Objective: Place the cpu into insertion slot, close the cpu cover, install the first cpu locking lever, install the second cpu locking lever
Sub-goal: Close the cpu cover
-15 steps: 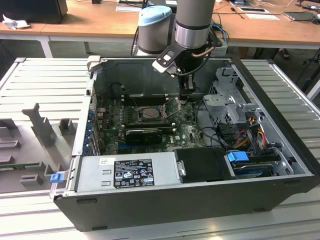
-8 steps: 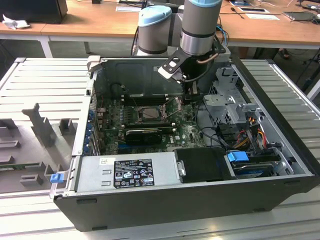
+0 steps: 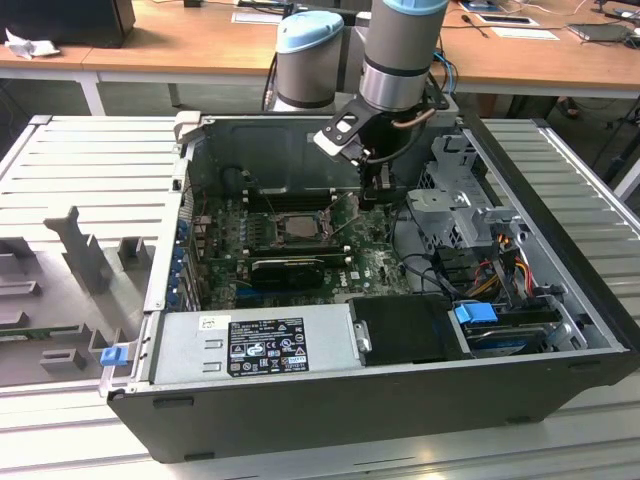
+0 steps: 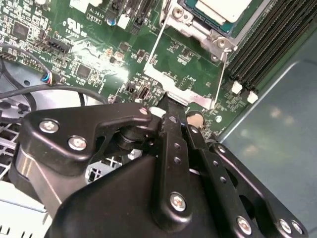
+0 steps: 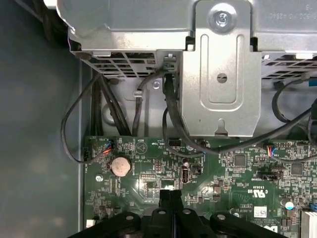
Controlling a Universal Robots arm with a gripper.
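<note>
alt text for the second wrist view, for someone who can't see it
The black tool, fingers together, has its tip at the edge of the open silvery cpu cover over a green motherboard. Beyond it the pale cpu sits in its socket.

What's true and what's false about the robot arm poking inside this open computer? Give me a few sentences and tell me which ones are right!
1. The cpu sits in its socket on the green board. True.
2. The cpu cover is shut flat over the cpu. False: it is swung open, off the cpu, and the green board shows through its square window.
3. The jaws are spread wide open. False: in the first wrist view they are pressed together, with nothing between them.
4. A round silver battery sits on the green board. True.
5. The computer case has its side panel on. False: the side is open and the arm reaches inside.
</note>
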